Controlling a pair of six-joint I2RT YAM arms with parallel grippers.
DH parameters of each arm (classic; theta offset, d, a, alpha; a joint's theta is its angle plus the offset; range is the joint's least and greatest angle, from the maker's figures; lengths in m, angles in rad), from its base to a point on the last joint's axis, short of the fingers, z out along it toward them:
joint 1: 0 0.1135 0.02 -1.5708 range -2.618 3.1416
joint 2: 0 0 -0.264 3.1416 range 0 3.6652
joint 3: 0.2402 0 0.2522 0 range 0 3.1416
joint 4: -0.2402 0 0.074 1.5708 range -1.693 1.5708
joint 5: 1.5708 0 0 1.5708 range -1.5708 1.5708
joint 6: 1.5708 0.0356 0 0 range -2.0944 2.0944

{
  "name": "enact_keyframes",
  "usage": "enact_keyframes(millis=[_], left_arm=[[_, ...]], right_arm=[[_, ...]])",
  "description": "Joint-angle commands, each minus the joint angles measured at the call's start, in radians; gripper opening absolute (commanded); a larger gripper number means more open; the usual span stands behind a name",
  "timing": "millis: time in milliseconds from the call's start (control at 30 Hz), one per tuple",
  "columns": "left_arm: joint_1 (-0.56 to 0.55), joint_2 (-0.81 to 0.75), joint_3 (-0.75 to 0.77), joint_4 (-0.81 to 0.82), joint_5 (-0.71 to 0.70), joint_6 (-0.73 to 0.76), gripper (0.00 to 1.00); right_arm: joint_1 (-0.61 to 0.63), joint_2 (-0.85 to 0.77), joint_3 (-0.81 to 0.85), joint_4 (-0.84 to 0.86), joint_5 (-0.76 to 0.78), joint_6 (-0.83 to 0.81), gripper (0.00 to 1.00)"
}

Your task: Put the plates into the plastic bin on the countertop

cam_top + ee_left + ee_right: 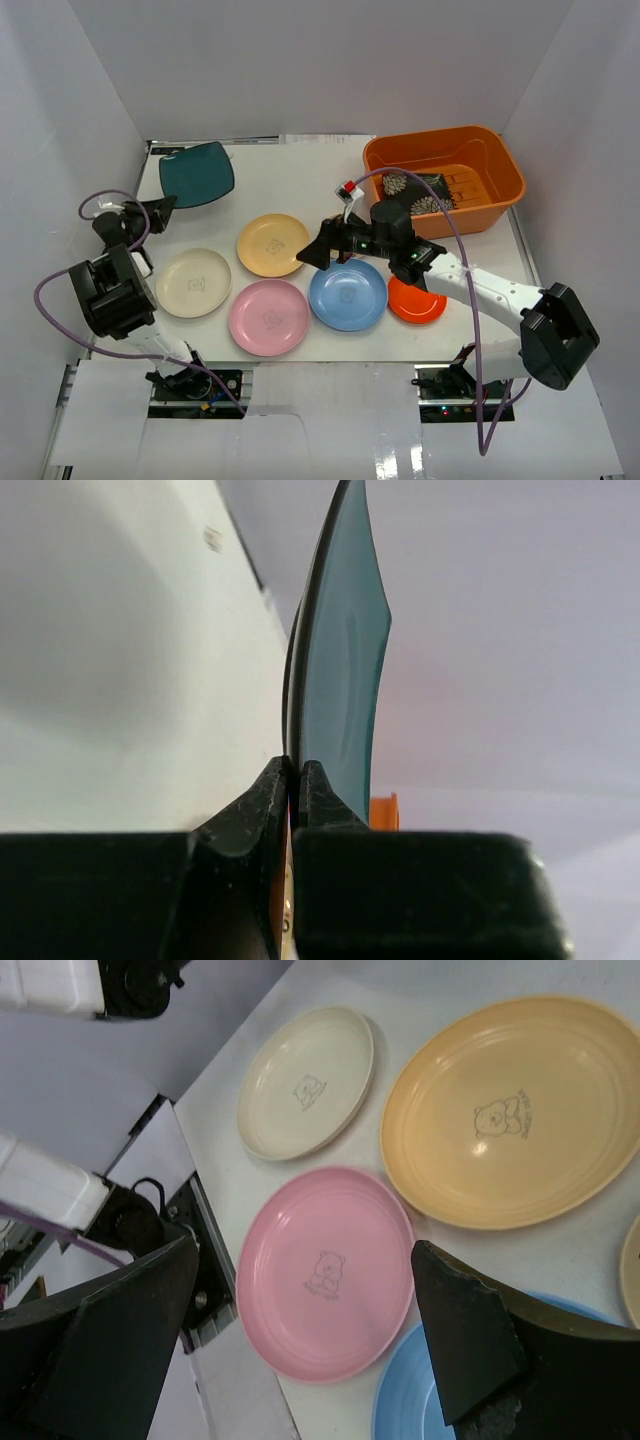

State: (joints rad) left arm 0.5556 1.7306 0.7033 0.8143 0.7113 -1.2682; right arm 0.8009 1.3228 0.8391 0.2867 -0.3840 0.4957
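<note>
Right arm: is reaching from the near right corner toward the middle of the countertop (pixel 300 190), its forearm crossing above the orange-red plate (pixel 418 303).
Right gripper (pixel 322 243): is hovering with fingers spread wide apart and gripping nothing; its wrist view is looking down between them (pixel 305 1250) at the pink plate.
Left gripper (pixel 160 210): is reaching along the left edge, its fingers pinched together (pixel 297 770) on the rim of the dark teal plate (pixel 345 660).
Dark teal plate (pixel 197 173): is being held up over the far left corner, its far side jutting past the far edge.
Near edge: the cream plate (pixel 193 283), pink plate (pixel 268 317), blue plate (pixel 347 295) and orange-red plate are lying in a row from left to right, with pink and blue just beside each other.
Middle: the yellow plate (pixel 273 244) is lying behind the pink one, well apart from the teal.
Wrist view: the cream (pixel 305 1082), yellow (pixel 510 1110), pink (pixel 325 1270) and blue (pixel 410 1400) plates are showing small bear prints or bare rims.
Plastic bin (pixel 440 140): is standing at the far right corner, holding the black flowered plate (pixel 420 188) flat on its bottom.
</note>
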Motion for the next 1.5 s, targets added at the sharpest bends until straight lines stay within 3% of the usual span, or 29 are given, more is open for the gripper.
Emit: enact_keyframes(millis=[0,167,433,600,767,833,867,967,1033,1067,1167,1200,1233,1333,1467], left_arm=[[-0.126,-0.175,-0.007,0.119,0.057,-0.054,0.00],[-0.325,-0.402,-0.097,-0.062,-0.016,0.030,0.00],[-0.477,-0.575,-0.120,-0.152,-0.025,0.024,0.00],[-0.643,-0.611,-0.126,-0.147,-0.065,0.035,0.00],[-0.701,-0.611,-0.145,-0.120,-0.078,0.023,0.00],[-0.711,-0.608,-0.162,-0.067,-0.076,-0.015,0.00],[-0.715,-0.611,-0.180,-0.047,-0.078,-0.025,0.00],[-0.740,-0.637,-0.185,-0.036,-0.096,-0.011,0.00],[-0.755,-0.652,-0.179,-0.053,-0.096,0.019,0.00],[-0.757,-0.655,-0.174,-0.064,-0.095,0.029,0.00],[-0.763,-0.660,-0.142,-0.127,-0.030,0.099,0.42],[-0.764,-0.664,-0.119,-0.188,-0.007,0.124,0.71],[-0.764,-0.684,-0.108,-0.225,0.035,0.153,0.80],[-0.766,-0.747,-0.073,-0.393,0.095,0.306,0.93],[-0.838,-0.838,0.054,-0.877,0.036,0.633,0.96]], right_arm=[[0.004,0.024,0.133,0.010,0.071,0.029,0.93],[-0.037,0.088,0.275,-0.089,0.181,0.030,0.90],[-0.187,-0.023,0.187,-0.144,0.247,0.049,0.90],[-0.195,-0.027,0.160,-0.114,0.120,0.066,0.91],[-0.198,-0.048,0.100,-0.014,0.059,0.110,0.99],[-0.206,-0.047,0.081,-0.018,0.065,0.124,0.85],[-0.210,-0.050,0.074,-0.014,0.068,0.130,0.64],[-0.212,-0.077,0.046,-0.001,0.106,0.150,0.21],[-0.213,-0.108,0.031,0.008,0.141,0.158,0.08],[-0.213,-0.118,0.029,0.008,0.152,0.158,0.08],[-0.245,-0.151,0.041,0.003,0.143,0.155,0.08],[-0.261,-0.154,0.051,-0.007,0.131,0.153,0.08],[-0.307,-0.157,0.066,-0.020,0.111,0.150,0.08],[-0.432,-0.165,0.152,-0.095,0.034,0.116,0.08],[-0.658,-0.133,0.296,-0.202,-0.106,0.083,0.08]])
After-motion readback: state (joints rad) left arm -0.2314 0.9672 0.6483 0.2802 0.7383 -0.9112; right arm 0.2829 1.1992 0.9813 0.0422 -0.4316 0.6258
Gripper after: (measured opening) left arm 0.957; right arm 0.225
